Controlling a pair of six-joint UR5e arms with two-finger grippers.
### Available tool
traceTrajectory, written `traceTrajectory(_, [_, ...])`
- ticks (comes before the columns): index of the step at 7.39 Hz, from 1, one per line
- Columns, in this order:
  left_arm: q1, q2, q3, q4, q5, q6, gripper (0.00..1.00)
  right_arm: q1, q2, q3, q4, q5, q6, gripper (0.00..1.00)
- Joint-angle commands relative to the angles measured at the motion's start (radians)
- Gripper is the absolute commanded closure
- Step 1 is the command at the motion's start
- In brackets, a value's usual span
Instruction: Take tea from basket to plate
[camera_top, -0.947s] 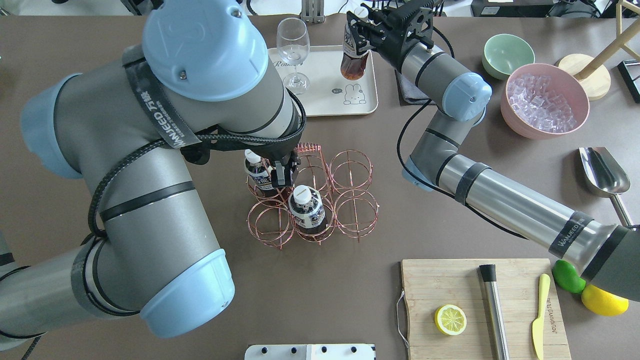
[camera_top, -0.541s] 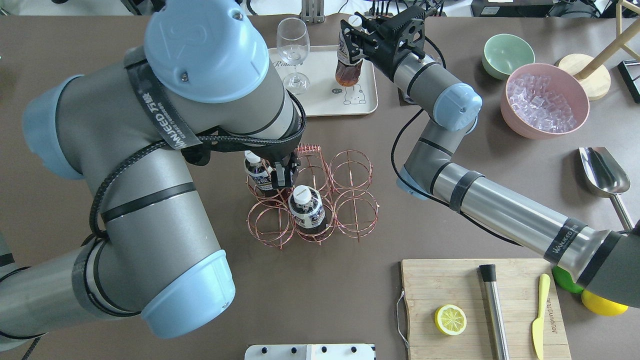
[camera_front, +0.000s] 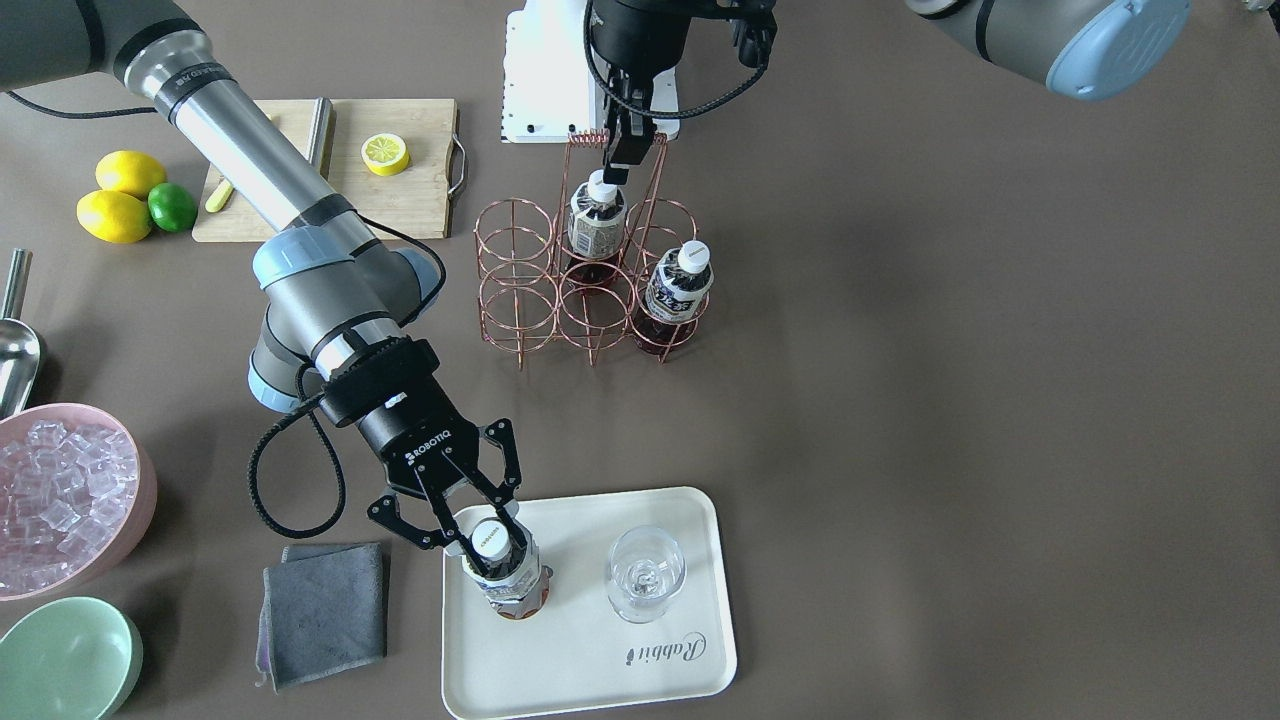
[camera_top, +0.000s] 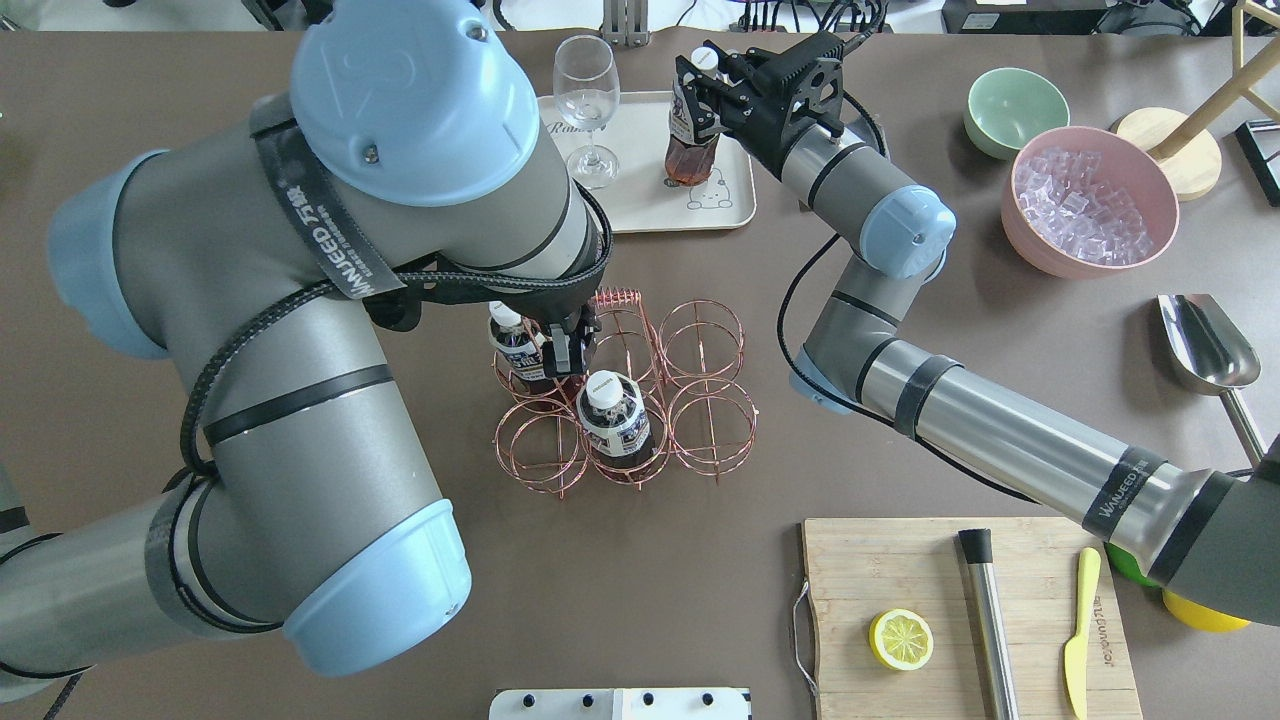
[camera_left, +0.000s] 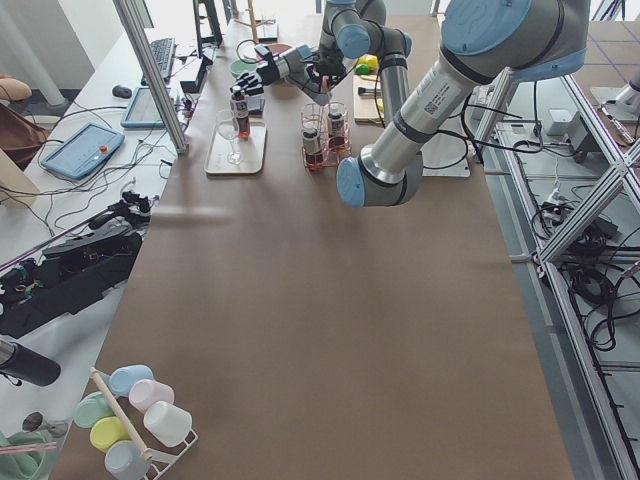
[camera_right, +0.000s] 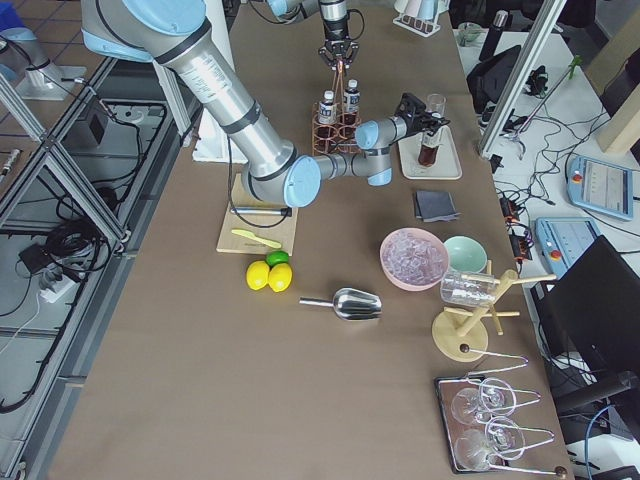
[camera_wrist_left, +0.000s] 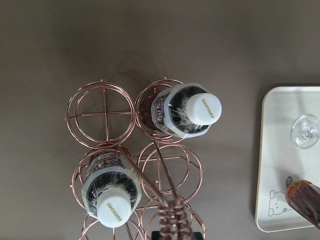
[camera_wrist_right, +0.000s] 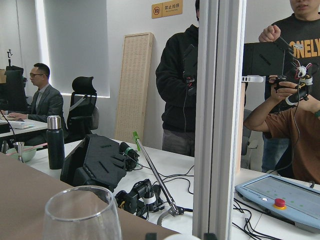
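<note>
- The tea bottle (camera_front: 508, 577) stood upright on the cream tray (camera_front: 580, 660), in the half on the robot's right, close to the bear print.
- Whether its base pressed on the tray or hung just above it could not be told.
- The right gripper (camera_front: 487, 538) clasped the bottle just under its white cap, one finger on either side.
- A wine glass (camera_front: 645, 572) stood on the same tray, beside the bottle but apart from it.
- A grey cloth (camera_front: 322, 610) lay just beside the tray.
- Beyond the cloth sat a pink bowl of ice cubes (camera_front: 60, 500) and a mint-green bowl (camera_front: 65, 655).
- The wire basket (camera_front: 519, 270) stood well apart from the tray, toward the robot.
- It held a middle bottle (camera_front: 596, 225) and an end bottle (camera_front: 680, 287), each in its own ring.
- The left gripper (camera_front: 622, 170) was pinched on the top of the basket's handle.
</note>
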Motion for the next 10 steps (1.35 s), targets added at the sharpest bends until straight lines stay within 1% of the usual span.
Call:
traceTrajectory(1, [0.0,-0.001,0.002,0.0,0.0,0.0,1.0,-0.011,-0.002,-0.018,0.036,-0.011,-0.001,1.0])
traceTrajectory(3, [-0.001,-0.001,0.0,0.0,0.0,0.0,1.0,-0.011,-0.002,-0.015,0.036,-0.006,0.001,1.0])
traceTrajectory(4, [-0.002,-0.001,0.0,0.0,0.0,0.0,1.0,-0.009,-0.002,-0.007,0.035,0.0,0.002,0.44])
traceTrajectory(5, [-0.003,-0.002,0.0,0.002,0.0,0.0,1.0,-0.006,-0.002,0.0,0.035,0.004,-0.002,0.05])
traceTrajectory(6, [-0.005,-0.005,0.002,0.008,0.0,0.0,1.0,-0.006,-0.009,0.016,0.032,0.01,-0.001,0.01])
traceTrajectory(8, [-0.005,-0.008,0.002,0.008,0.0,0.0,1.0,0.011,-0.012,0.031,0.032,0.042,0.001,0.01])
traceTrajectory(9, [-0.005,-0.007,-0.001,0.008,0.0,0.0,1.0,0.053,-0.017,0.034,0.027,0.123,-0.001,0.01])
traceTrajectory(10, [-0.006,-0.008,-0.003,0.008,-0.002,0.0,1.0,0.086,-0.031,0.057,0.026,0.191,0.001,0.01])
